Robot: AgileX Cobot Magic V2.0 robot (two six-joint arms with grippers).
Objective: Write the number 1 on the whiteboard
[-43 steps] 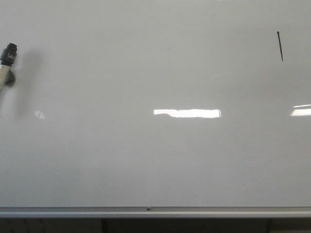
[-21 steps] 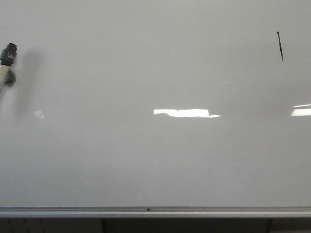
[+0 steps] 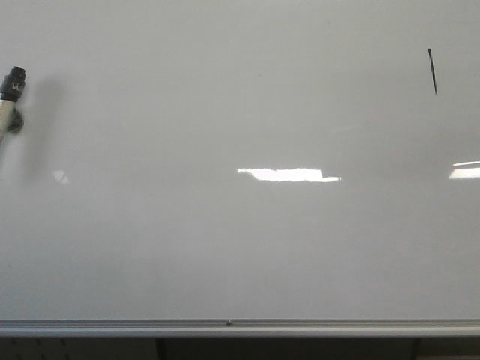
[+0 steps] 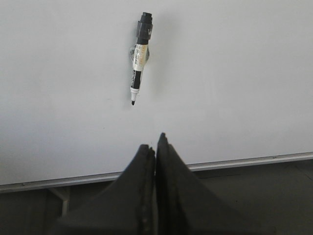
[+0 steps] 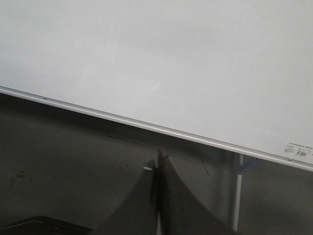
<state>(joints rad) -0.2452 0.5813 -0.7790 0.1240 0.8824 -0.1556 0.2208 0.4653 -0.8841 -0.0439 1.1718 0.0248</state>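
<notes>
The whiteboard fills the front view, with its silver rail along the bottom. The number 1 is a short slanted black stroke at the upper right. A black-and-white marker hangs in a clip at the board's far left; it also shows in the left wrist view, tip pointing down. My left gripper is shut and empty, below the marker near the rail. My right gripper is shut and empty, below the board's rail. Neither gripper shows in the front view.
Bright rectangular light reflections lie on the board. A white support leg stands under the board, and a small label sits at its lower corner. A dark surface lies below the rail.
</notes>
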